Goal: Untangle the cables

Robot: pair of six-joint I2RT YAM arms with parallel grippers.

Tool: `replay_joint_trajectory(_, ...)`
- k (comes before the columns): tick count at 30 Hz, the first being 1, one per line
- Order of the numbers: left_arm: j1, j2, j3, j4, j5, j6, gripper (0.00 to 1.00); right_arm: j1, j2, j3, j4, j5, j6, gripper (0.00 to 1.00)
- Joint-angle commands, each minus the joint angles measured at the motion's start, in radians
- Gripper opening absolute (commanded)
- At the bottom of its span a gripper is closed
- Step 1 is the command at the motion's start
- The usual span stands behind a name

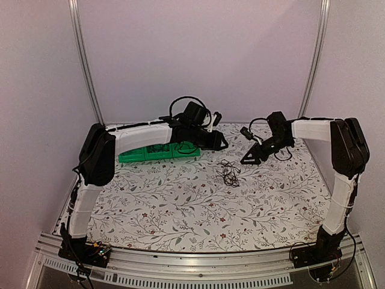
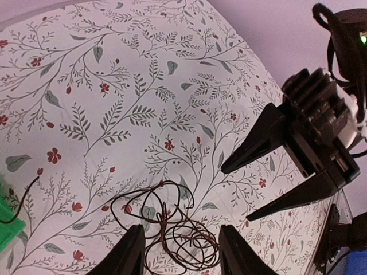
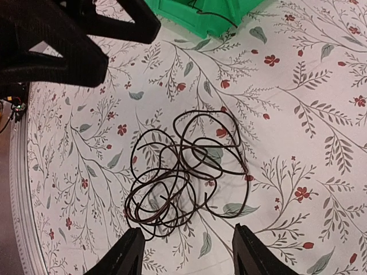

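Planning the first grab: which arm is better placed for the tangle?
Probably right: from above, the open right gripper sits nearer the cables, centred ahead of it, than the left gripper.

A: White-wrapped left arm (image 1: 81, 208) at left of the top view, matching white-wrapped right arm (image 1: 340, 198) at right; bulky black joint housings.
B: Black wedge-shaped fingers (image 2: 258, 146), ribbed black block (image 2: 312, 94) behind them, small green light (image 2: 362, 39) upper right.
A: Thin black cable loop (image 1: 180, 99) at top centre.

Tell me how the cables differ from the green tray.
The cables are thin, dark and tangled in loose loops; the green tray is blocky and rigid. The cables lie out in the open; the tray sits partly under the left arm. Both rest on the flowered cloth.
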Motion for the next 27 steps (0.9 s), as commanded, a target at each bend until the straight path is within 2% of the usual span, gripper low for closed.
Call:
replay_joint_trajectory(1,0.012,-0.072,-0.060,0.023,-0.016,-0.082,0.47,0.034,0.046,-0.023,-0.015,0.100,-0.106,0.57)
replay_joint_trajectory(5,0.031,-0.146,-0.180,0.068,-0.017,-0.125,0.47,0.066,0.081,-0.030,0.019,0.144,-0.120,0.58)
replay_joint_trajectory(8,0.045,-0.202,-0.265,0.114,-0.010,-0.148,0.47,0.106,0.115,-0.030,0.065,0.240,-0.122,0.58)
replay_joint_trajectory(14,0.061,-0.270,-0.335,0.138,-0.007,-0.133,0.47,0.122,0.169,0.001,0.146,0.368,-0.045,0.49)
replay_joint_trajectory(18,0.065,-0.284,-0.346,0.141,-0.012,-0.110,0.47,0.125,0.186,0.023,0.146,0.387,-0.031,0.36)
replay_joint_trajectory(23,0.065,-0.276,-0.358,0.171,-0.004,-0.112,0.47,0.123,0.168,0.027,0.127,0.384,-0.032,0.06)
replay_joint_trajectory(25,0.063,-0.268,-0.357,0.200,0.014,-0.108,0.47,0.123,0.137,0.031,0.103,0.378,-0.031,0.01)
replay_joint_trajectory(27,0.062,-0.259,-0.346,0.230,0.049,-0.089,0.47,0.124,0.096,0.048,0.058,0.365,-0.033,0.00)
